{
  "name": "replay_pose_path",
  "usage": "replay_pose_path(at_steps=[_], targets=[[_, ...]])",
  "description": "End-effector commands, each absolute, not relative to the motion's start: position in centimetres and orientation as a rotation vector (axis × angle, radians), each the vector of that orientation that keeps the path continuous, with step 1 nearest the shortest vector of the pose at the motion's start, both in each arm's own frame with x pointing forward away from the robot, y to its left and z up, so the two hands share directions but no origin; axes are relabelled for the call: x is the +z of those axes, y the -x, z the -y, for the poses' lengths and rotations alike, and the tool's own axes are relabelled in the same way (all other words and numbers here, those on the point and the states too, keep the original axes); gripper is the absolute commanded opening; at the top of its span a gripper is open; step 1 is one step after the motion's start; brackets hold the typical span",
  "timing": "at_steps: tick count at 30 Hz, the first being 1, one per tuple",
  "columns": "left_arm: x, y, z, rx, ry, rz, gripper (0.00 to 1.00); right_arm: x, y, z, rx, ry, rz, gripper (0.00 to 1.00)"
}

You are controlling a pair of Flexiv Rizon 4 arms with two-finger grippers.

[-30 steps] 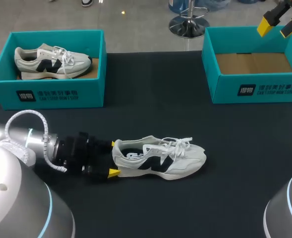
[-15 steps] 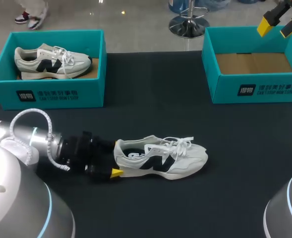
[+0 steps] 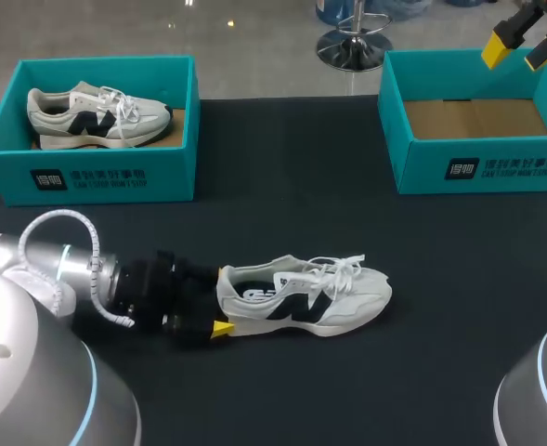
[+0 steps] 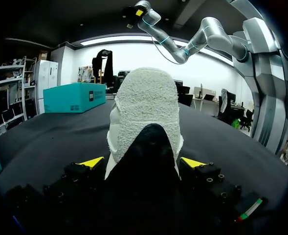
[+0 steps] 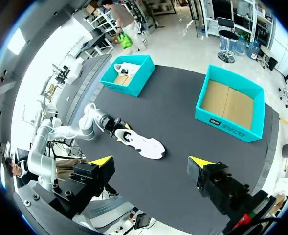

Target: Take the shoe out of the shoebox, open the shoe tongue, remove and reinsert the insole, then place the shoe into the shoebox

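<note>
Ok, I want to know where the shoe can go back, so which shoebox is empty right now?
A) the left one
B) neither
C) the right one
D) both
C: the right shoebox shows only its bare cardboard floor, while the left shoebox holds a white shoe.

Left arm [image 3: 59, 265] low, stretched nearly level along the table [image 3: 440, 279] from the left. Left gripper [image 4: 143, 161] closed around the heel of the shoe [image 3: 319, 297], one yellow fingertip [image 4: 92, 162] pressed at each side. Right arm [image 4: 217, 36] raised high, bent at the elbow. Right gripper [image 3: 522, 46] up in the air, fingers wide apart, pointing down toward the table.
</note>
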State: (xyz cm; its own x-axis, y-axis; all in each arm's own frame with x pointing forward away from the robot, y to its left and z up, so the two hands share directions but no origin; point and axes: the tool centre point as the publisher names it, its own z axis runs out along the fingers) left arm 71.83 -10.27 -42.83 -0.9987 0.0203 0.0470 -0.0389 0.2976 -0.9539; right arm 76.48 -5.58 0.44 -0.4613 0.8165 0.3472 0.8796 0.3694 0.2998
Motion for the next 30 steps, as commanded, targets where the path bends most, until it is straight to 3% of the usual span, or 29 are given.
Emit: replay_pose_path(at_steps=[1, 30], targets=[[-42.5, -71.2, 10.5, 1.821, -0.018, 2.501, 1.00, 0.5, -76.6, 5.6, -0.673, 1.549, 2.480, 1.00], [-43.6, -72.3, 10.2, 1.833, -0.057, 2.508, 1.00, 0.5, -76.6, 5.6, -0.673, 1.549, 2.480, 1.00]])
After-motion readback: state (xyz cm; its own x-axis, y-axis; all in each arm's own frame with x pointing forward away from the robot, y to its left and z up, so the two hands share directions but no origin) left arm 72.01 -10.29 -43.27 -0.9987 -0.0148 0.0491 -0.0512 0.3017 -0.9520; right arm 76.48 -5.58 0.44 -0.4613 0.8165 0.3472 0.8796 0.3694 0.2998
